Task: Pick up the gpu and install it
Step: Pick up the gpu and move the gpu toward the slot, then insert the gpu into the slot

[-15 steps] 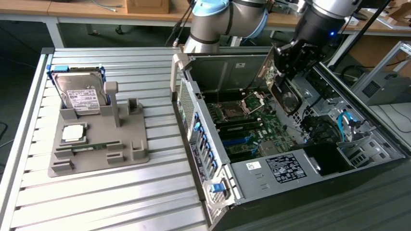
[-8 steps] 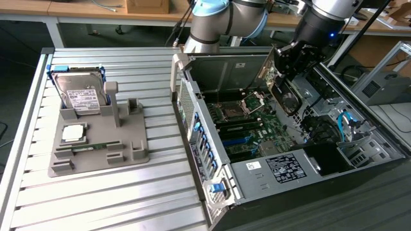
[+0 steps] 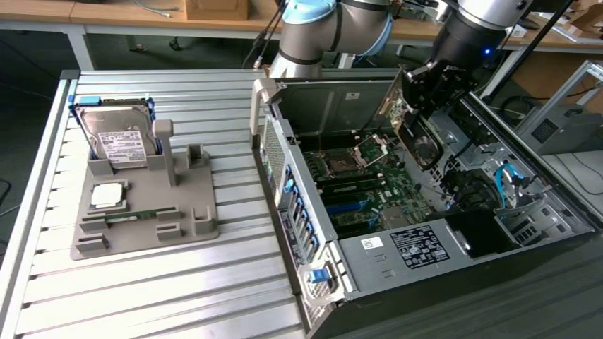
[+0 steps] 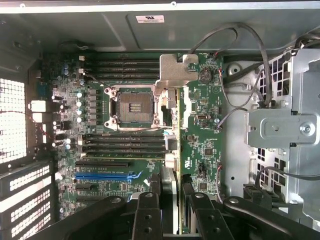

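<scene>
Exterior view: we are holding the gpu (image 3: 422, 148) clamped between the gripper (image 3: 422, 106) fingers (image 4: 147, 215), above the open computer case (image 3: 311, 212). Pickup is looking done; seating it on the motherboard (image 4: 125, 125) is remaining.

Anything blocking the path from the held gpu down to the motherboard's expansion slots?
Nothing visible does. The gripper holds the gpu over the open case; the blue slot and the black slots beside it lie bare, no cable across them.
</scene>
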Robot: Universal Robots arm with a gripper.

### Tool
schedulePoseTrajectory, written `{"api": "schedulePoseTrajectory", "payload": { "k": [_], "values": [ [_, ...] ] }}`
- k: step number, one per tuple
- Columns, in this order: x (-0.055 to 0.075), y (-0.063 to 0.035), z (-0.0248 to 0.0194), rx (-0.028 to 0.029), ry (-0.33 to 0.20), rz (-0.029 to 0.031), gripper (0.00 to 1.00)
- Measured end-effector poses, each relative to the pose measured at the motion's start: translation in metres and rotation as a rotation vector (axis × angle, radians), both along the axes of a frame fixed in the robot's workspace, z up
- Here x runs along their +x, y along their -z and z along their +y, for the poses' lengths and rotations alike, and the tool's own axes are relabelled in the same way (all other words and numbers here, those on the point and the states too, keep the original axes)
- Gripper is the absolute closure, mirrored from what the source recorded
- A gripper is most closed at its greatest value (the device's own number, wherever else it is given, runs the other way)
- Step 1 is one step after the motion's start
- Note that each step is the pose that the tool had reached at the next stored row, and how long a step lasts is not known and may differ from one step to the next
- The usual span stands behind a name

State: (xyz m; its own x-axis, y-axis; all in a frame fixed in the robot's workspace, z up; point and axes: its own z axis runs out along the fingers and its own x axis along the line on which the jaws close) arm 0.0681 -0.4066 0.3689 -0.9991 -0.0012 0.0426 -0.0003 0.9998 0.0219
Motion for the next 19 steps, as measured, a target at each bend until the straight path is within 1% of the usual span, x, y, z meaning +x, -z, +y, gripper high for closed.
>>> {"api": "schedulePoseTrajectory", "payload": {
  "k": [1, 2, 5, 9, 19],
  "values": [
    [0.000, 0.0001, -0.0005, 0.0003, 0.000, 0.0000, 0.73],
    [0.000, 0.0000, -0.0029, 0.0000, 0.000, 0.0000, 0.73],
    [0.000, 0.0000, -0.0065, 0.0000, 0.000, 0.0000, 0.73],
    [0.000, 0.0000, -0.0102, 0.0001, 0.000, 0.0000, 0.73],
    [0.000, 0.0000, -0.0106, 0.0000, 0.000, 0.0000, 0.73]
  ]
}}
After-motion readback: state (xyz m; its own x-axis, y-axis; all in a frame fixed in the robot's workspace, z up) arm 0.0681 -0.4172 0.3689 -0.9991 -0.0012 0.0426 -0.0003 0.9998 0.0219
